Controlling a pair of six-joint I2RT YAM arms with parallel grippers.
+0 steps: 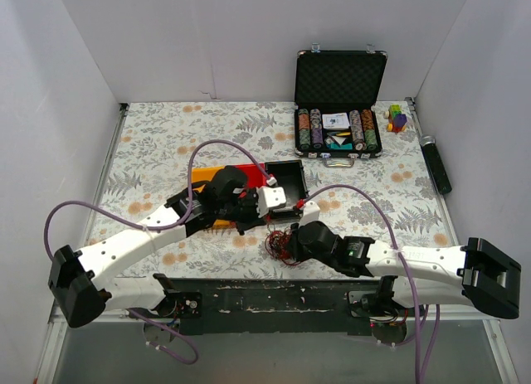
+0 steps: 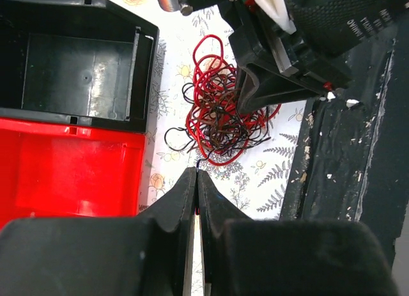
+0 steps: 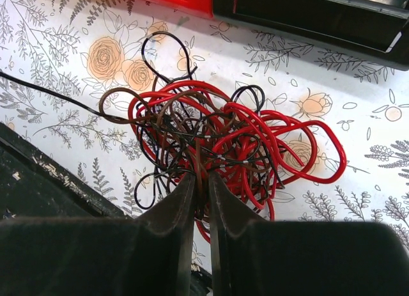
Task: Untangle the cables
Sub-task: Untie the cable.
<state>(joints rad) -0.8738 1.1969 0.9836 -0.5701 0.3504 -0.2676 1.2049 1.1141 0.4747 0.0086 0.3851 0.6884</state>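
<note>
The cables (image 3: 230, 133) lie as one knotted bunch of red, black and brown strands on the floral cloth, close to the near edge (image 1: 278, 245). My right gripper (image 3: 202, 181) is shut on a few brown and dark strands at the near side of the bunch; it shows from above (image 1: 291, 244) and again in the left wrist view (image 2: 255, 94). My left gripper (image 2: 197, 174) is shut just beside the bunch, with a hair-thin black strand (image 2: 200, 162) running in between its tips. In the right wrist view a black strand (image 3: 45, 90) runs away from the bunch to the left.
An open box, black tray (image 2: 77, 59) and red half (image 2: 70, 168), lies right behind the cables (image 1: 286, 181). The black base plate (image 1: 274, 294) borders them at the front. A poker chip case (image 1: 340, 110), a coloured toy (image 1: 398, 117) and a black cylinder (image 1: 437, 164) sit at the back right.
</note>
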